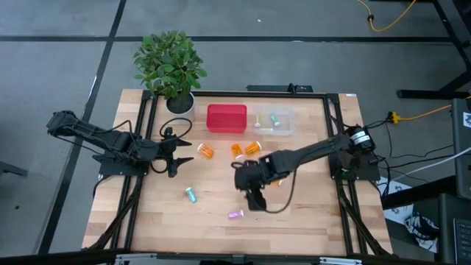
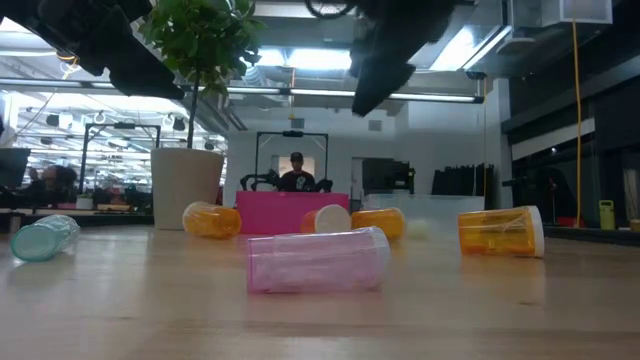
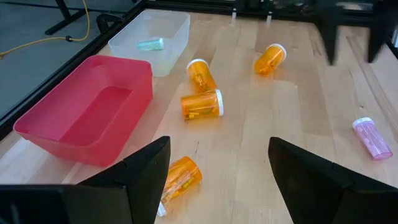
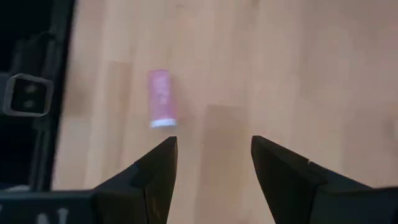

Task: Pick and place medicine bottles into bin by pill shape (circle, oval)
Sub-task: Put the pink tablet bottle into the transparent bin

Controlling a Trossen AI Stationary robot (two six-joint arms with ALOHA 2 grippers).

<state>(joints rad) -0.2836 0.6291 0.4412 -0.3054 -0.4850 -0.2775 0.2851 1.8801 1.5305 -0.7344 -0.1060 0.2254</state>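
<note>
My right gripper [image 1: 255,200] hangs open and empty above the table, just right of and beyond a purple bottle [image 1: 235,214] that lies on its side; the bottle shows ahead of the fingers in the right wrist view [image 4: 162,98]. My left gripper [image 1: 184,151] is open and empty at the table's left, with an orange bottle [image 3: 180,177] lying by one finger. Two more orange bottles [image 1: 237,150] [image 1: 252,147] lie at mid-table. Another orange bottle [image 1: 274,180] is partly hidden under my right arm. A teal bottle [image 1: 191,194] lies near the front left.
A red bin [image 1: 227,118] stands at the far middle. A clear bin [image 1: 283,124] to its right holds a teal bottle [image 1: 274,118] and a whitish one [image 1: 258,119]. A potted plant [image 1: 179,99] stands at the far left corner. A person [image 2: 295,175] shows beyond the table.
</note>
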